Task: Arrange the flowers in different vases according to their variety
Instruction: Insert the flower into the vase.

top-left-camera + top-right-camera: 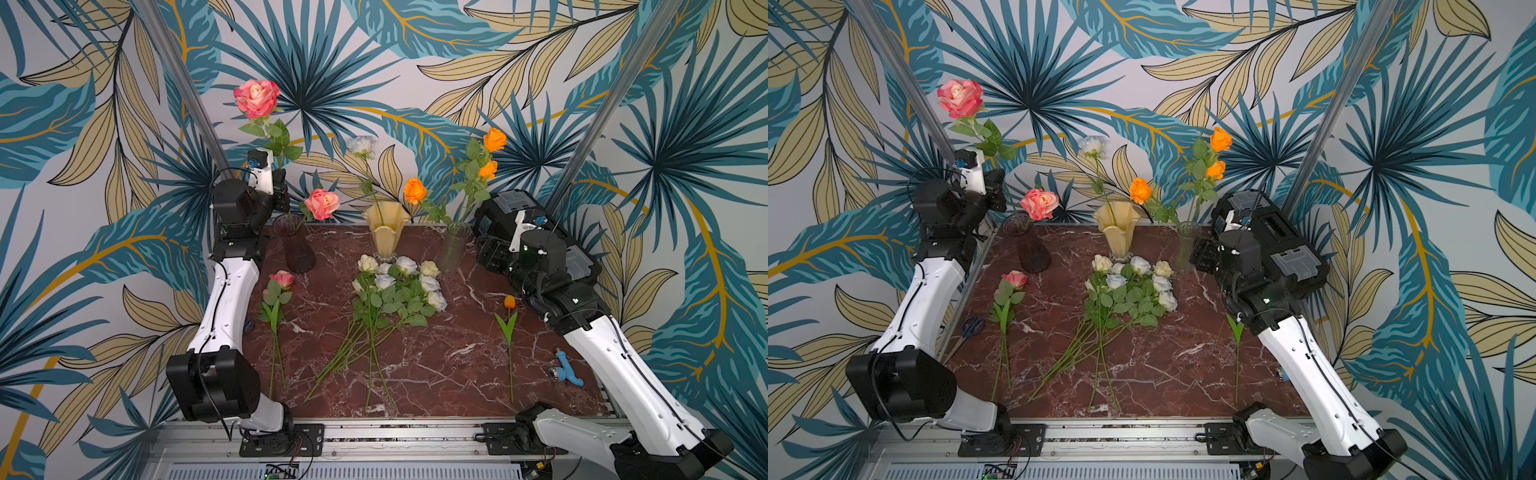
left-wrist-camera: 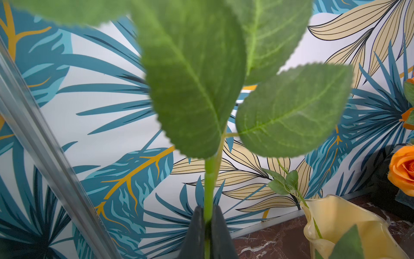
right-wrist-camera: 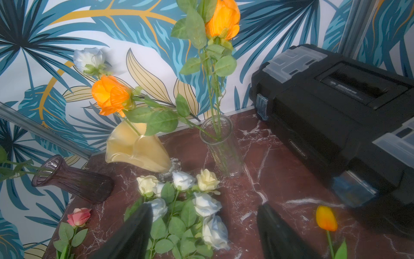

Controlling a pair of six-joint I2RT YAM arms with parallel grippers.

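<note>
Nearest, on the red marble table [image 1: 436, 365], lie a loose pink rose [image 1: 281, 279], a bundle of white and cream roses [image 1: 395, 286] and an orange tulip [image 1: 510, 302]; in a top view the right arm [image 1: 1300, 353] hides its bud. Farther back, the right gripper [image 3: 205, 206] hovers wide open and empty beside the clear glass cylinder vase [image 1: 455, 247]. The left arm [image 1: 226, 291] reaches high, its left gripper [image 2: 207, 210] clamped on the green stem [image 2: 209, 179] of a tall pink rose [image 1: 256, 97] over the dark purple ribbed vase [image 1: 297, 249]

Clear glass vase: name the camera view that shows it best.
Right wrist view: the clear glass vase stands close and whole, rim to base, with orange rose stems inside. Both top views show it small and faint, far back. The left wrist view hardly shows it.
</note>
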